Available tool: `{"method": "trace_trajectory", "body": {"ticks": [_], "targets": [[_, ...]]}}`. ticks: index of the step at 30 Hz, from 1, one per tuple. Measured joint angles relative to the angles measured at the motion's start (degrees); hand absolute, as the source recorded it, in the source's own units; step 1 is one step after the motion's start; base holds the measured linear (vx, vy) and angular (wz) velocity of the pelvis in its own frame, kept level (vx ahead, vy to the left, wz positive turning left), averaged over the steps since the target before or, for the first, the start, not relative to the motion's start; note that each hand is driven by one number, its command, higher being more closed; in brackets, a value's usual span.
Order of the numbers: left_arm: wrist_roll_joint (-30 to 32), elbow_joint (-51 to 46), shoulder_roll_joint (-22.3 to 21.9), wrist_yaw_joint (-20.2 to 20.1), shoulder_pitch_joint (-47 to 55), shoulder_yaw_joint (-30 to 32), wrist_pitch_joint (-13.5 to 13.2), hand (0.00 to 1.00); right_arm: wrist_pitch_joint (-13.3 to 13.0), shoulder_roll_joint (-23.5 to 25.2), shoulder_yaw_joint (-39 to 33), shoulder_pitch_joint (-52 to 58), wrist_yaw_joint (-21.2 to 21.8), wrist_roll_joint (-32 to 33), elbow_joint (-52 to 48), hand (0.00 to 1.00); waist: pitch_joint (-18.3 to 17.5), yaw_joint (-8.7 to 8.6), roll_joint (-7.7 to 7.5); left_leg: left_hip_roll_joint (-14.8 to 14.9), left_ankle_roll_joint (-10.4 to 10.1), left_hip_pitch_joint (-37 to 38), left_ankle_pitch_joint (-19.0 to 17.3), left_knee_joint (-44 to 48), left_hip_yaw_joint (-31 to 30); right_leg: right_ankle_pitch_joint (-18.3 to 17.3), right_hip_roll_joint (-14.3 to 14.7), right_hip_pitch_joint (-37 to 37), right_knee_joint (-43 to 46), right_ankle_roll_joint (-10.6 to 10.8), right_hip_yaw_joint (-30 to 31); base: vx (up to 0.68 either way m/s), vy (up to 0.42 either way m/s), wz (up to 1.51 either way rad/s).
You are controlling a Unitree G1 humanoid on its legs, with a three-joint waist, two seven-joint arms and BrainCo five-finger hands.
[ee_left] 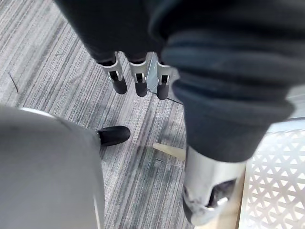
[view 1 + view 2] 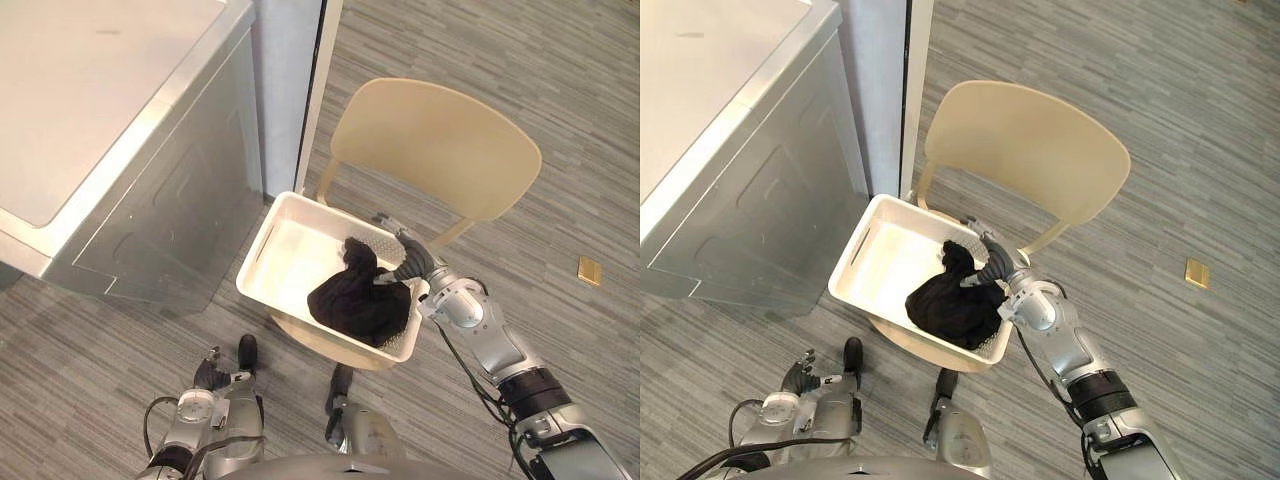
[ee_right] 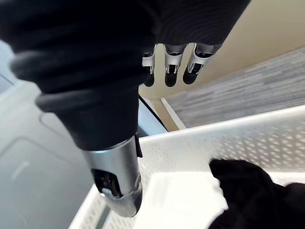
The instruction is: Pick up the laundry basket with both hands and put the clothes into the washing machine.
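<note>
Down low by the floor, the left hand hangs with its fingers straight, holding nothing, well apart from the basket. The white basket sits on the beige chair, black clothes heaped at its right end. The right hand is at the basket's right rim just beside the heap, fingers straight and gripping nothing. Beyond, on the left, stands the washer.
</note>
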Motion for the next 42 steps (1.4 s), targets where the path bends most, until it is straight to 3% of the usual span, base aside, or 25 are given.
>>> {"method": "trace_trajectory", "body": {"ticks": [7, 18, 28, 32, 36, 42], "targets": [[0.0, -0.5, 1.4, 0.0, -1.0, -2.0, -0.2, 0.0, -1.2, -3.9, 4.6, -1.2, 1.7, -3.2, 6.3, 0.0, 1.8, 0.12, 0.04, 0.1, -0.1, -1.1, 0.6, 0.0, 0.1, 0.6, 0.1, -1.3, -0.1, -0.2, 0.7, -0.05, 0.012, -0.03], [-0.4, -3.2, 2.1, 0.3, -2.4, -7.0, -0.8, 0.0, -1.3, -4.0, 9.4, -4.5, 2.6, -2.6, 11.5, 0.0, 4.6, 0.48, 0.36, 0.1, 0.5, -3.3, 1.5, 0.0, -0.2, 1.7, 0.0, -3.3, -0.4, -0.3, 0.5, 0.01, -0.005, 0.0], [0.0, -5.4, 2.0, 1.3, -3.2, -9.1, -1.3, 0.0, -1.1, -6.2, 11.5, -8.6, 3.2, -3.2, 18.4, 0.0, 6.7, 1.84, 1.7, -0.1, 0.5, -5.7, 2.1, -0.4, -1.6, 1.6, -0.1, -5.3, 0.7, -0.4, -0.8, 0.0, -0.008, 0.06], [-0.1, -7.1, 2.0, 2.0, -3.4, -9.0, -1.2, 0.0, -1.0, -6.2, 11.5, -9.5, 2.0, -3.2, 20.4, 0.0, 8.2, 1.77, 2.22, -0.1, 0.5, -7.5, 2.8, -0.4, -2.9, 1.7, -0.1, -6.3, 0.8, -0.5, -2.1, -0.01, -0.017, 0.13], [-0.3, -8.7, 2.0, 3.1, -3.4, -8.1, -1.7, 0.0, 0.3, -6.1, 11.3, -10.6, 0.9, -3.4, 23.5, 0.0, 8.6, 2.76, 2.27, 0.0, 0.7, -9.9, 3.4, -0.2, -3.4, 1.8, 0.0, -8.3, 0.9, -0.6, -3.0, 0.01, -0.02, 0.1], [-0.8, -10.4, 1.9, 4.8, -3.4, -6.6, -1.7, 0.0, 2.2, -2.8, 8.6, -13.3, -2.0, -5.5, 29.5, 0.0, 8.7, 3.2, 2.27, -0.1, 0.6, -13.6, 4.2, 0.0, -4.7, 1.8, 0.1, -11.6, 1.3, -0.7, -3.8, 0.02, -0.016, 0.08]]}}
